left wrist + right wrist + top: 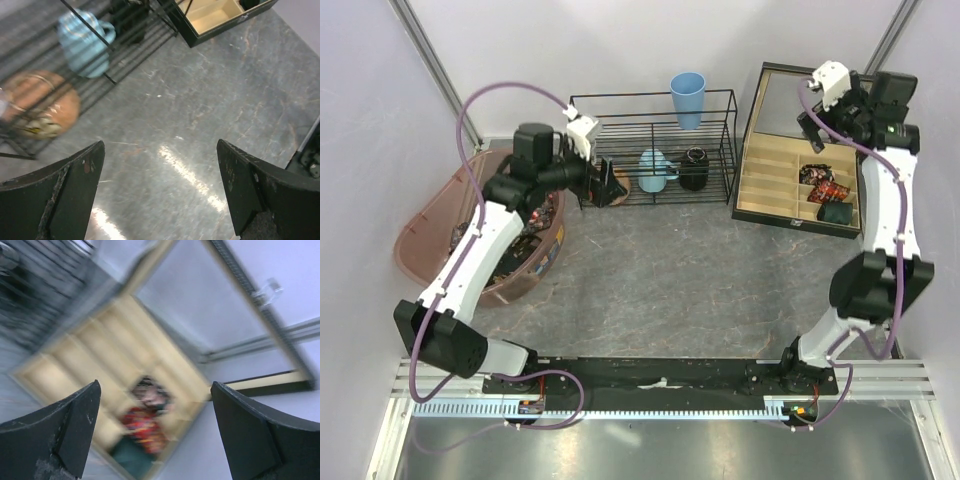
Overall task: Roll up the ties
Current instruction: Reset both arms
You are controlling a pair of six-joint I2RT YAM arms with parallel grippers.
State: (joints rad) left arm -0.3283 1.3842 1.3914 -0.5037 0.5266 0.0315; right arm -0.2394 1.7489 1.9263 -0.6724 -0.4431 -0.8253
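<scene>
L end effector (160,147) released over table (200,120) by rack (620,130) edge; R end effector (155,387) released above ties (145,427).

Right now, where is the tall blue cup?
In the overhead view, the blue cup stands on the wire rack at the back middle, behind the striped mug and the dark jar.

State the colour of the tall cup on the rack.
The cup is light blue; top external view.

rolled ties (145,426) blurred, tub (428,222) partly hidden
</scene>
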